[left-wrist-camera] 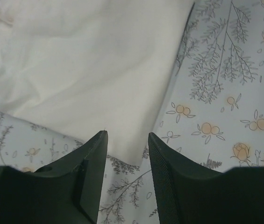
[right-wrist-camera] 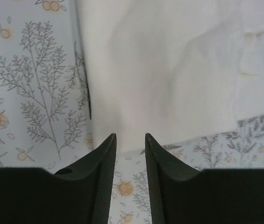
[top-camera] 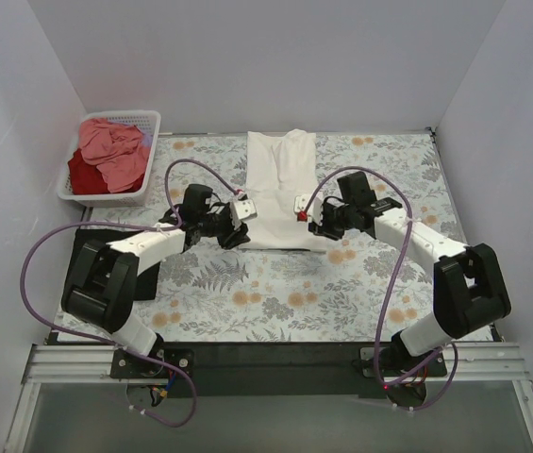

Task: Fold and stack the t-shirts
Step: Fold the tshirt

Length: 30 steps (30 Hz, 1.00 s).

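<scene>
The cream-white t-shirt point(top-camera: 280, 179) lies flat in a long narrow strip at the middle of the table, collar to the far side. My left gripper point(top-camera: 244, 212) is open at its near left corner; in the left wrist view point(left-wrist-camera: 127, 134) the shirt's corner point(left-wrist-camera: 89, 70) lies between the fingertips. My right gripper point(top-camera: 302, 209) is open at the near right corner; in the right wrist view point(right-wrist-camera: 130, 135) the shirt's hem point(right-wrist-camera: 169, 70) lies just ahead of the tips. The salmon-pink shirt point(top-camera: 115, 151) and the dark red shirt point(top-camera: 82, 175) are bunched in the basket. A black cloth point(top-camera: 148, 274), seemingly the black shirt, lies under my left arm.
The white lattice basket point(top-camera: 151, 121) stands at the far left corner. The floral tablecloth point(top-camera: 247, 293) covers the table. White walls close in the back and both sides. The arm cables loop above the cloth.
</scene>
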Tool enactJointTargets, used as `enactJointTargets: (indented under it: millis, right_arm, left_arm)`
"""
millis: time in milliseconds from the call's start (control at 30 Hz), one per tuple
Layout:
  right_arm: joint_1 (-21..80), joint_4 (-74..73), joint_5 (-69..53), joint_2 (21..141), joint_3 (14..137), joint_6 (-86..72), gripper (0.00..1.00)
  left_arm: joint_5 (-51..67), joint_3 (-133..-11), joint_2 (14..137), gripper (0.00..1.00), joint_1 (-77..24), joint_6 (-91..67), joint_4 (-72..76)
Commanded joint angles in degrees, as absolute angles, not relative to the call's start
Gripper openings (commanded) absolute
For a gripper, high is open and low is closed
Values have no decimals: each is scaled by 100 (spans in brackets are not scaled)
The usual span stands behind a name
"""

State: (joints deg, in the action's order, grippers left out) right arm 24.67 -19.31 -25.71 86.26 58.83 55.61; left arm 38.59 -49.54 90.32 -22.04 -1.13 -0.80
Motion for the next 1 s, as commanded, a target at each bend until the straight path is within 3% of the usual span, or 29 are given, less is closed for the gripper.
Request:
enactJointTargets:
  millis: [0, 533, 700, 833, 867, 900, 967]
  right_arm:
    - [2619, -2136, -2655, 8745, 5600, 5677, 38]
    - [2839, -1301, -1934, 9412, 4948, 5985, 43]
    - [2830, -1231, -1767, 9571, 4869, 5968, 32]
    - [2830, -1222, -1688, 9633, 4922, 5880, 12]
    - [2830, -1230, -1688, 9615, 4931, 5854, 3]
    - [2830, -1239, -1679, 9580, 4948, 5845, 1]
    - [2821, -1309, -1696, 9387, 5001, 5818, 1]
  left_arm:
    - [3938, -4694, 8886, 39, -2320, 271, -176]
    - [3340, -4061, 9632, 41, -2654, 1573, 826]
    - [3261, -4131, 9800, 35, -2654, 1643, 774]
    - [3261, -4175, 9818, 12, -2654, 1714, 712]
    - [3261, -4192, 9791, 6, -2654, 1670, 686]
    - [3296, -4236, 9756, 0, -2646, 1635, 599]
    - [3392, -4429, 9633, 0, -2593, 1468, 458]
